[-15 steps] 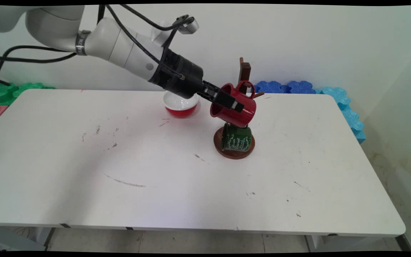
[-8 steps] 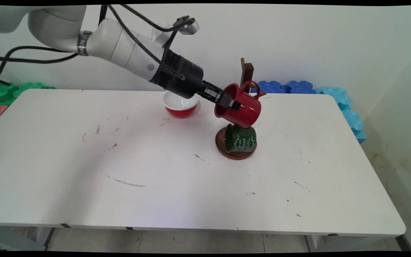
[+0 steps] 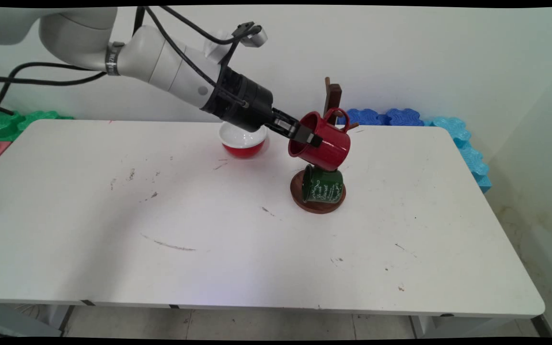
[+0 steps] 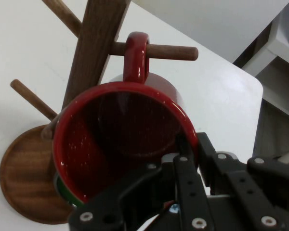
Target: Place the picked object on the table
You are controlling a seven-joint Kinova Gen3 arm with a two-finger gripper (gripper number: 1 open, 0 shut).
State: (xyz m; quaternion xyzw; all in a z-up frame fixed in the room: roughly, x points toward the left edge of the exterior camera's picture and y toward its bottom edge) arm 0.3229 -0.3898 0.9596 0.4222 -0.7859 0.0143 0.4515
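My gripper [image 3: 307, 135] [image 4: 184, 150] is shut on the rim of a red mug [image 3: 324, 143] [image 4: 120, 139], one finger inside and one outside. The mug is tilted with its mouth toward the hand camera. Its handle [image 4: 136, 55] is looped over a peg [image 4: 176, 51] of the wooden mug tree [image 3: 332, 98] [image 4: 94, 48]. A green mug [image 3: 323, 184] with white lettering hangs lower on the tree, just above the round wooden base [image 3: 318, 205] [image 4: 24, 183]. In the hand view only a sliver of the green mug [image 4: 62, 190] shows under the red one.
A red bowl [image 3: 242, 140] with a white inside sits behind the arm, left of the tree. Blue foam pieces [image 3: 386, 116] line the wall at the back right, green ones [image 3: 12, 122] at the back left. The table edge [image 3: 467, 158] runs near the right.
The red mug has moved slightly right with the gripper, its handle going onto the peg. The mug tree and green mug have shifted slightly right.
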